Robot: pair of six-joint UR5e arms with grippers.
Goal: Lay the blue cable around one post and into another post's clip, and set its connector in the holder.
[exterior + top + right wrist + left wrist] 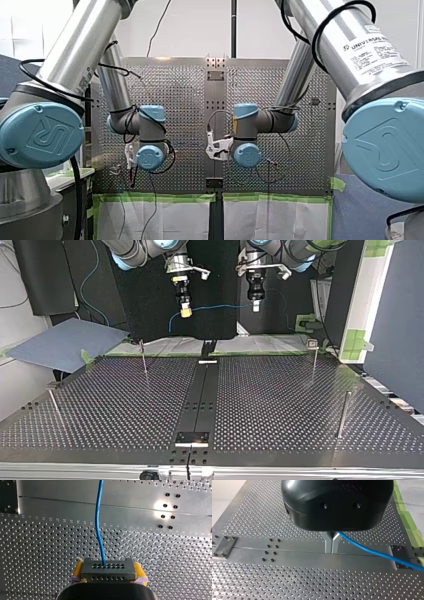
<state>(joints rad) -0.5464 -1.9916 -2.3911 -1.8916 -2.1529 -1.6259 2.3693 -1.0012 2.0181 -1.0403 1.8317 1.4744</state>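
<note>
Cable (pixel 220 306) runs level from my right pincer (pixel 108 570), clenched on its connector (pixel 108 566), across to my left pincer (pixel 332 546), pinching it further along — both well above the counter (pixel 280 405) and its posts (pixel 144 357).

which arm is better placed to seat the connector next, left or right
Right. My right gripper holds the connector in its yellow-padded jaws, the blue cable running out ahead. My left gripper only pinches that cable further along.
</note>
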